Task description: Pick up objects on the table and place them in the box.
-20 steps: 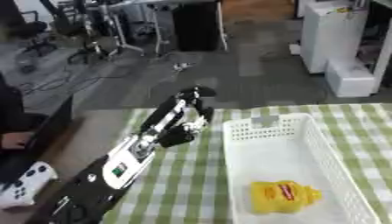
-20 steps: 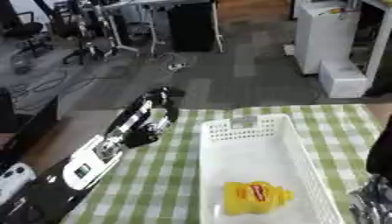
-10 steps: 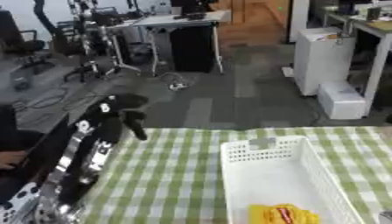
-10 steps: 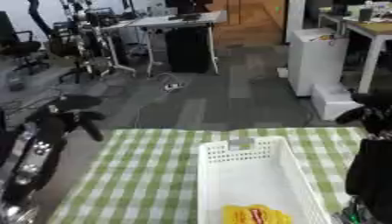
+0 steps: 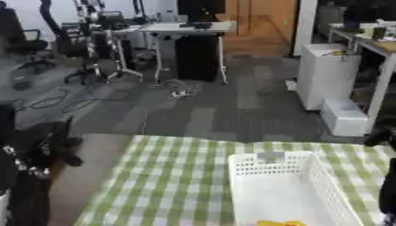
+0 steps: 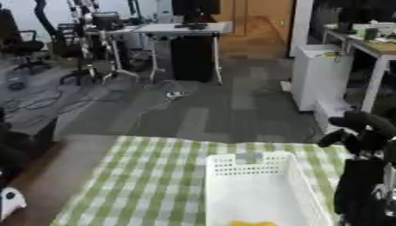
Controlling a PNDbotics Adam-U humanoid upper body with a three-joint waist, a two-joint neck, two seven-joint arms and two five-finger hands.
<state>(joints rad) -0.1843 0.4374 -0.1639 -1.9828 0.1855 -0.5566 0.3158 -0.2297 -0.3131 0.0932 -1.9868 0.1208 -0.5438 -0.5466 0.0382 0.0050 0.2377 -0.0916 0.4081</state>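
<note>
My left hand (image 5: pixel 54 141) hangs off the worktop's (image 5: pixel 170 181) left edge; I cannot tell if its fingers are spread. My right hand (image 6: pixel 359 128) is open, empty, raised high to the right of the white basket (image 6: pixel 247 185). Something yellow (image 6: pixel 251 223) lies inside.

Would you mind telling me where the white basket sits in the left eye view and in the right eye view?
Left eye view: the basket sits lower right, cut by the bottom edge, on the checked cloth.
Right eye view: the basket sits lower centre-right, again cut by the bottom edge.
Shared landmark: the grey tag on the basket's far rim, with a yellow thing at the bottom edge inside.
</note>
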